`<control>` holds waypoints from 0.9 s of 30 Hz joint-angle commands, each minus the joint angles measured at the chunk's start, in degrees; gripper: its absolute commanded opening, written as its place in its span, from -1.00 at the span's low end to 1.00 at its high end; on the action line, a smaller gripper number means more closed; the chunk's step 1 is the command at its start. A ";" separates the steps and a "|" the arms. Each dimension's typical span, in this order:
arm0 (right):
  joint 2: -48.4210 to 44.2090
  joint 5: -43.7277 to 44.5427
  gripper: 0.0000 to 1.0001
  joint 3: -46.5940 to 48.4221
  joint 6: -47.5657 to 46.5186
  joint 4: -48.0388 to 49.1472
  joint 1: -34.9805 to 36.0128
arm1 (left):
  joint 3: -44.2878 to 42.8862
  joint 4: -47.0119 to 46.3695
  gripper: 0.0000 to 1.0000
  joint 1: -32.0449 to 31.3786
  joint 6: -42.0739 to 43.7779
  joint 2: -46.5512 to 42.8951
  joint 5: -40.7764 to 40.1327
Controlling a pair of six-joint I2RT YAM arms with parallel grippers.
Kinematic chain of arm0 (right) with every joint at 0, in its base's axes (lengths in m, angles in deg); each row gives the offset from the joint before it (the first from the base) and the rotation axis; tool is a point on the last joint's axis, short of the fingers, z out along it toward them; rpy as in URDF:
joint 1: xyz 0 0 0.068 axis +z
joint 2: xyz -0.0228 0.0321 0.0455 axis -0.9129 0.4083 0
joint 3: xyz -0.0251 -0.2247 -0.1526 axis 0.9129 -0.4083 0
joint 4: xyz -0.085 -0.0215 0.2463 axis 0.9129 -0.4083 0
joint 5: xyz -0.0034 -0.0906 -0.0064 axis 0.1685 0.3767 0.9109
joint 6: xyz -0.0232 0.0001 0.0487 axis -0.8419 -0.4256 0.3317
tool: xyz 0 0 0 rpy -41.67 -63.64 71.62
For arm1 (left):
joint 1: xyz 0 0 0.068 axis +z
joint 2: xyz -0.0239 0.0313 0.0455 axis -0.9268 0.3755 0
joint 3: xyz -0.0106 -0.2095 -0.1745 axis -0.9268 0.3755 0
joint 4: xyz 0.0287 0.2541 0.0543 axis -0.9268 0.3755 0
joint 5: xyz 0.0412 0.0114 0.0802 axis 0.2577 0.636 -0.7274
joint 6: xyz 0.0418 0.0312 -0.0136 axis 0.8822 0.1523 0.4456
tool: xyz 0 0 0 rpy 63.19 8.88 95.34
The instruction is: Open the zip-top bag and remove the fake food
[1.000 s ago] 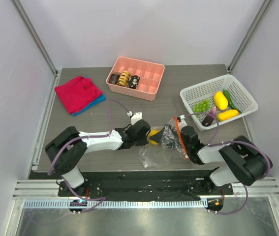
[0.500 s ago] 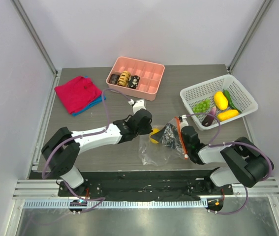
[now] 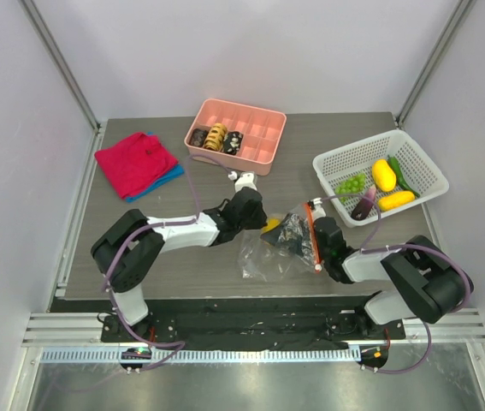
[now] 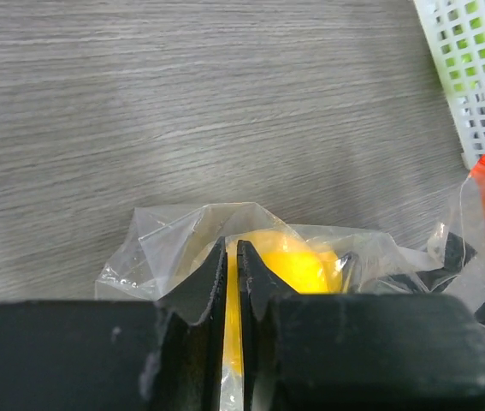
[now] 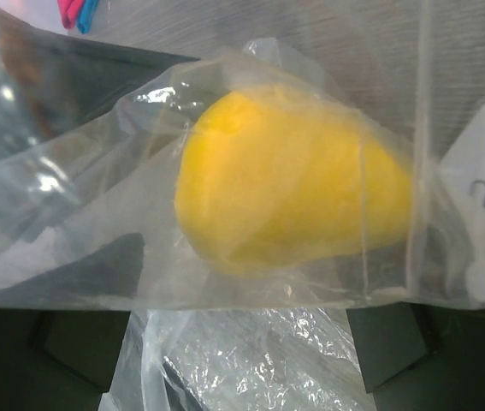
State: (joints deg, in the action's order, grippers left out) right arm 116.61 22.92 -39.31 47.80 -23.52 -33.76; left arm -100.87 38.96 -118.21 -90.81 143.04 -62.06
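1. Clear crinkly plastic makes up the zip-top bag (image 3: pixel 263 257), with an orange-red zipper strip (image 3: pixel 311 233). It lies at the near middle of the grey wood-grain table (image 3: pixel 310 145), between my two grippers.
2. Compared with a second ago, the left gripper (image 3: pixel 261 224) has drawn a little toward the far side. The yellow plastic fruit (image 3: pixel 270 226) inside the film has moved with it.
3. On the left wrist view the fingers (image 4: pixel 212 274) are pressed almost together on a raised fold of the bag, with the fruit just behind.
4. The right gripper (image 3: pixel 317 244) sits against the zipper strip, which stands on edge.
5. Film drapes across the right wrist view, and only dark finger bases (image 5: pixel 79 347) show low down. They are wide open and pinch nothing.
6. Whether the zipper is parted is unclear.
7. The white mesh basket (image 3: pixel 413 154) at the far right holds green grapes (image 3: pixel 351 184), a purple eggplant (image 3: pixel 364 204), two yellow pieces (image 3: pixel 384 175) and a green long vegetable (image 3: pixel 400 174).
8. Bare tabletop lies left of the bag. The pink compartment tray (image 3: pixel 263 133) and the red folded cloth (image 3: pixel 135 163) sit close together, along the far side.
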 commanded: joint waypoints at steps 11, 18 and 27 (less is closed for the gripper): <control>1.49 6.99 0.99 4.15 -13.07 -7.58 0.29 | 12.03 -14.70 -0.90 -3.53 -4.93 -4.19 7.82; 1.67 4.19 0.99 5.29 -15.10 -8.90 0.29 | 16.77 -9.00 -0.94 -6.17 -7.48 -12.01 0.81; -0.26 2.07 0.94 4.06 -13.43 -10.13 0.20 | 8.52 4.19 -0.90 -3.88 -2.92 -15.88 -2.64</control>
State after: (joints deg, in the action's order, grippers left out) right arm 117.31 26.11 -34.78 35.37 -29.58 -33.79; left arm -87.75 38.08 -122.62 -95.95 128.98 -62.06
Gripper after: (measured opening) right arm 0.986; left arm 0.042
